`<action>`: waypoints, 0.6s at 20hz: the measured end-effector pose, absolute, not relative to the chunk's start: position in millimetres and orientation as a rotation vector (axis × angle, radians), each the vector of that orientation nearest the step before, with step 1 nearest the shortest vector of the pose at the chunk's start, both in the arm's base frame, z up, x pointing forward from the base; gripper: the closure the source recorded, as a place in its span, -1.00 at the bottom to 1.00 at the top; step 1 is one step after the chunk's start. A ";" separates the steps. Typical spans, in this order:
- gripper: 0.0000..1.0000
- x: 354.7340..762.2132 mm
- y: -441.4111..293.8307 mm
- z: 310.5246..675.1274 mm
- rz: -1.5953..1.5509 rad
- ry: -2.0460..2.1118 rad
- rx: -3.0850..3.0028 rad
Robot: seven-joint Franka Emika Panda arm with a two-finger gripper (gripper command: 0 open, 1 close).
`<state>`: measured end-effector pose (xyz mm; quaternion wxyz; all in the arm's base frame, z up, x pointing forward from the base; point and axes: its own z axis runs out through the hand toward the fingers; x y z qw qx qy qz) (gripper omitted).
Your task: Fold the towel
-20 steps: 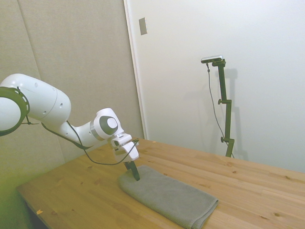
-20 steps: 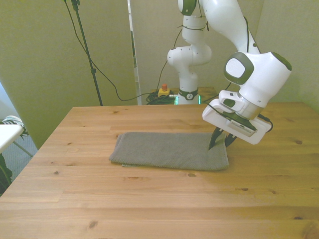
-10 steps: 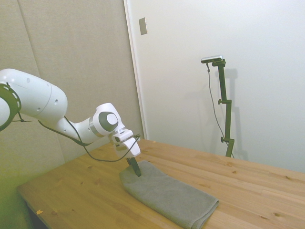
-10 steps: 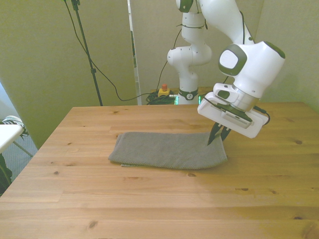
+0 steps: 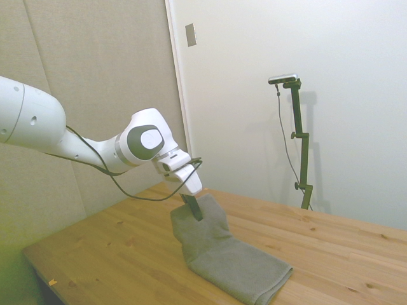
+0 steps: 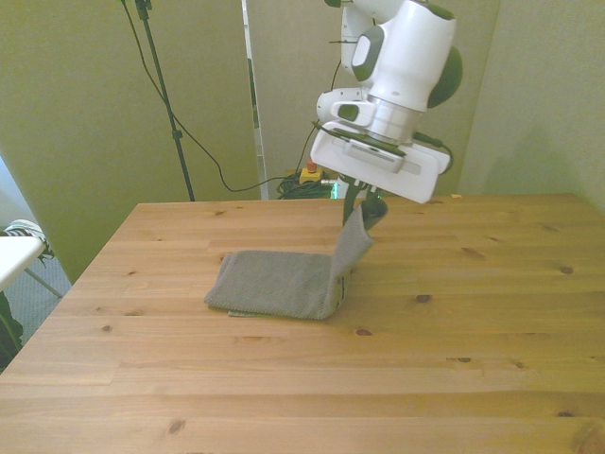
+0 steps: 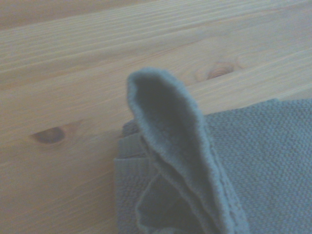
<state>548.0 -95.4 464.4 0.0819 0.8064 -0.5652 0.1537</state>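
Towel point(image 6: 279, 282) flat on table point(image 6: 284, 378), long axis toward front view's left, its right end pulled up and pinched in gripper point(image 6: 362, 210) fingers, so free end lies to front view's left of fingers, prob. the fold direction.

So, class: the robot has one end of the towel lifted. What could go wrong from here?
1. The hand pinches only the towel's end; the thick cloth could slip out mid-fold.
2. The towel is doubled in layers, so only some may be gripped, and the fold may separate.
3. The part resting on the table could drag, leaving the fold crooked.
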 end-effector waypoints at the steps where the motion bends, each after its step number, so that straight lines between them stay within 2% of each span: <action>1: 1.00 545.5 -108.8 463.7 0.462 -1.699 2.409; 12: 1.00 511.9 -207.9 440.0 0.424 -1.830 2.364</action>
